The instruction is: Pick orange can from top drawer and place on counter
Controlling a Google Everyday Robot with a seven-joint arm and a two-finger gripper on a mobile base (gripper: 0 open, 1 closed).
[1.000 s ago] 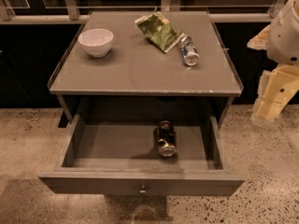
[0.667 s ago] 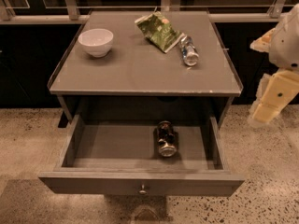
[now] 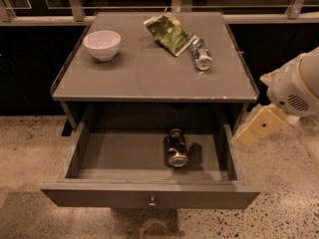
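Orange can (image 3: 177,147) lies on its side on the floor of the top drawer (image 3: 119,159), right of centre, about midway between back wall and front panel. Long axis runs front to back, with a silver end towards the drawer front. It looks dark in the shadow. Nothing touches it.

The drawer is pulled fully out, with its round knob (image 3: 152,201) at the middle of the front.

Arm (image 3: 298,86) enters from the right edge. Its white rounded joint housing sits level with the counter's right front corner. The gripper (image 3: 259,127) is the cream-coloured piece below it, slanting down and to the left. It hangs just outside the drawer's right wall, above the speckled floor (image 3: 30,148) and well apart from the can. It is fully open; it holds nothing visible.

Counter (image 3: 149,73) above carries a white bowl (image 3: 102,44) at rear left, a green packet (image 3: 168,32) at rear centre and a silver can lying just right of the packet.

Versus a second ago, the gripper has shifted left and lower, closer to the drawer's right side and more tilted. Can, drawer and counter items are unchanged.
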